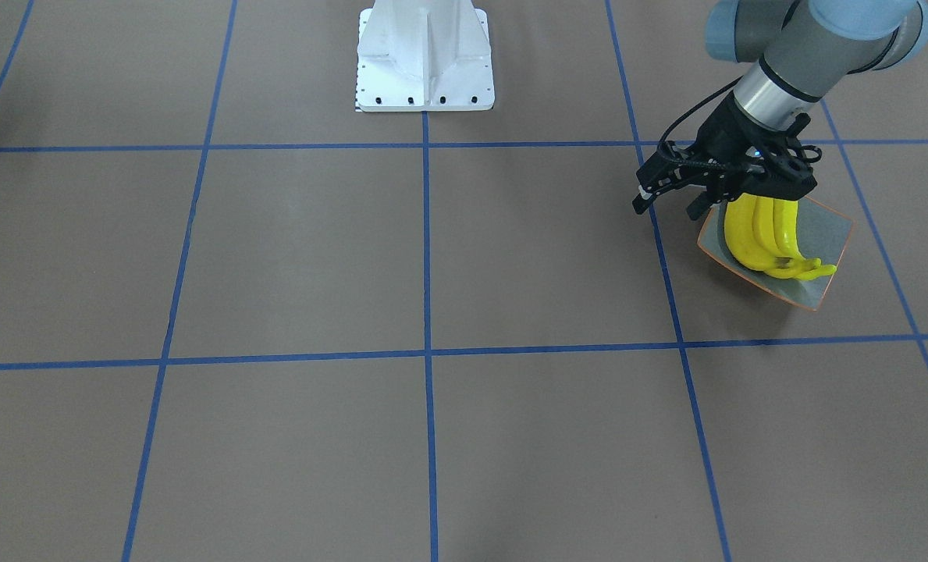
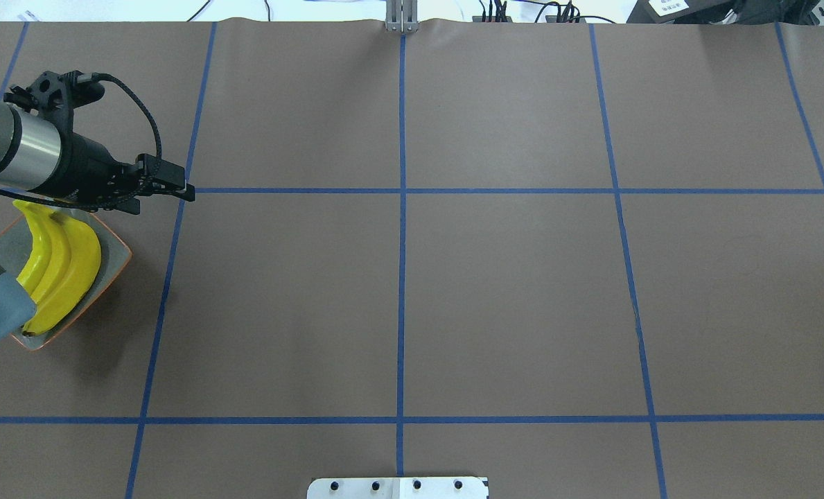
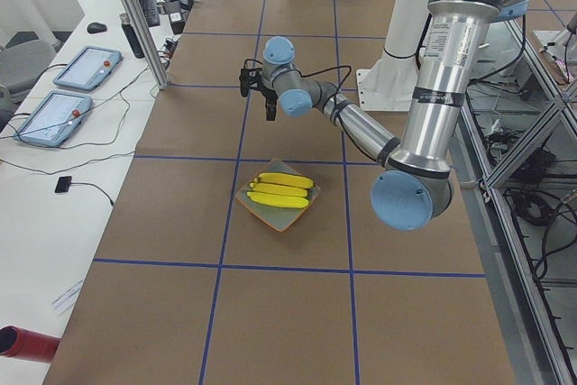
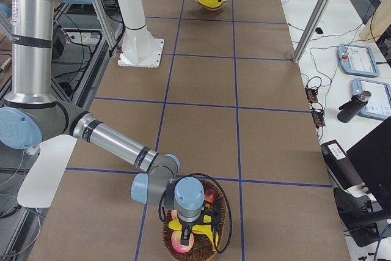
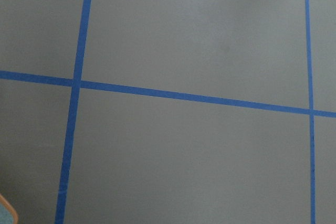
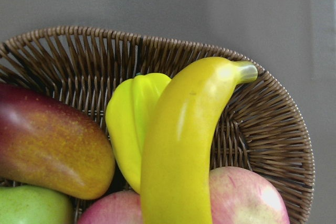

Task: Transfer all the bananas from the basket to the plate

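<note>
Bananas (image 1: 760, 238), glossy yellow, curved, on grey-green plate (image 1: 824, 226)

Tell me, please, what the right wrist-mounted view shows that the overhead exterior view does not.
Only the wrist view shows the wicker basket, which holds one banana among other fruit. Only the overhead view shows the plate with the other bananas on it, and the open left end effector. Both show the brown table cover.
</note>
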